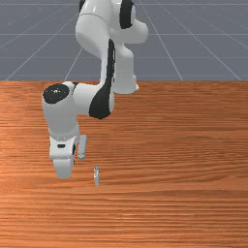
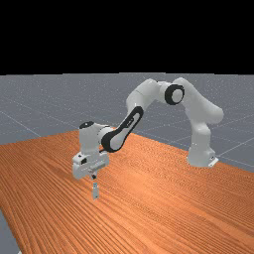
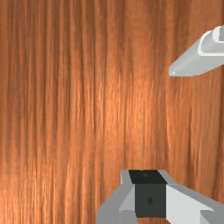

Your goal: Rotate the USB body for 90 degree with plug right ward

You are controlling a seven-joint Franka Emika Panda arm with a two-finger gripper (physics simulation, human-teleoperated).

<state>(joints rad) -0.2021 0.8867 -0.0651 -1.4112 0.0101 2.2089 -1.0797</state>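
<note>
USB point(image 1: 96, 177) is standing upright on the table point(image 1: 184, 160) as far as I can tell, narrow bluish end up, which I'd guess is the plug point(image 1: 96, 168). In the front view it's just off to the right of the gripper point(image 3: 148, 177), near but not under it. Wrist view has it off to one side past the tips too, partly cut off by the edge.

Gripper looks open, tips far apart, nothing between them. It hangs above the wood, clear of the USB.

So imo we're at the approach step, no grasp and no rotation done. Next move: shift sideways toward the USB, line up with the body and come down around it, then close below the plug. Only then tip it 90 degrees so the plug goes right. I'd stay open while getting close, it's slim and tall and a bump could easily knock it over.
</note>
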